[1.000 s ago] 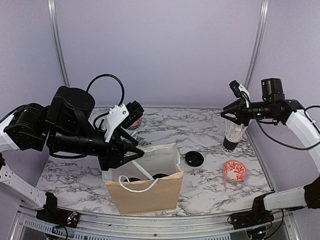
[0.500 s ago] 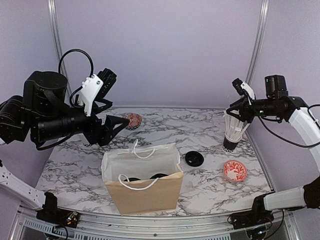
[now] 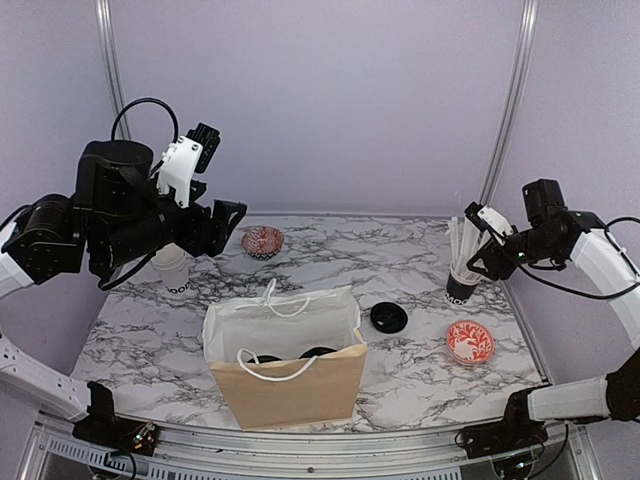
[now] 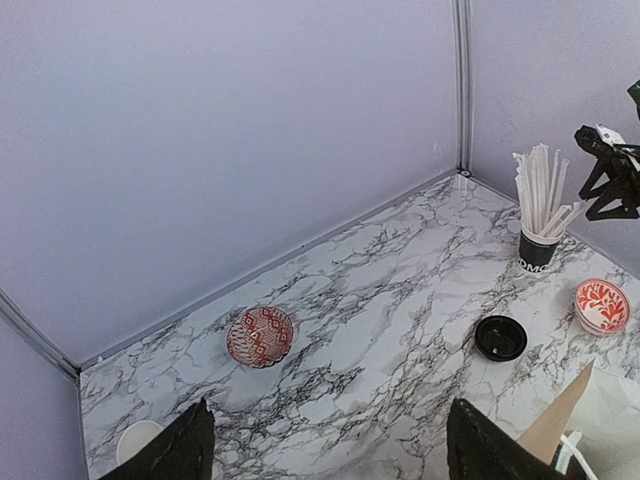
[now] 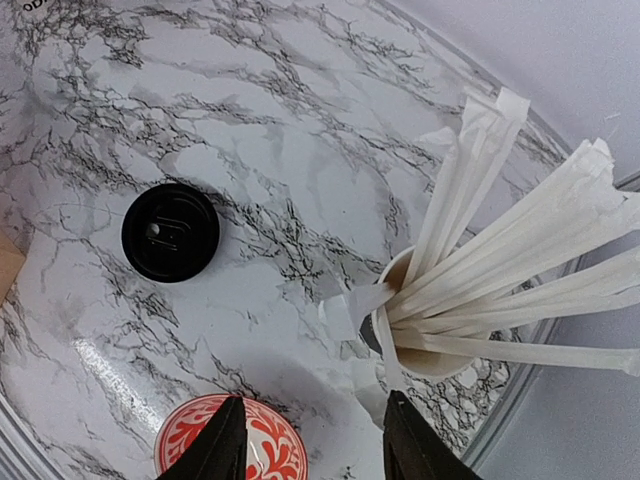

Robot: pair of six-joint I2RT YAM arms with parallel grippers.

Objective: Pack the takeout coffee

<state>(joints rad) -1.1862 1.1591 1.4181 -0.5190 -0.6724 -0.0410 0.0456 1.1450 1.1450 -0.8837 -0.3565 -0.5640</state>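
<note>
Two black lids of takeout coffee (image 3: 320, 351) show inside the open brown paper bag (image 3: 290, 385) at the front. A lidless white cup (image 3: 172, 268) with black lettering stands at the left; its rim (image 4: 135, 440) shows in the left wrist view. A loose black lid (image 3: 388, 318) lies right of the bag. My left gripper (image 3: 228, 215) hangs high above the table's back left, open and empty, its fingers (image 4: 170, 455) wide apart. My right gripper (image 3: 480, 245) is open beside the dark cup of white sticks (image 5: 430, 330), with nothing between its fingers (image 5: 220, 440).
One red-patterned bowl (image 3: 263, 241) sits at the back left and another (image 3: 470, 342) at the front right, under the right gripper (image 5: 315, 445). Grey walls and metal posts close in the marble table (image 3: 420, 250).
My left gripper has risen from above the bag, opened wide and swung back to the left. The right gripper has dropped beside the cup of sticks and opened a little more.
</note>
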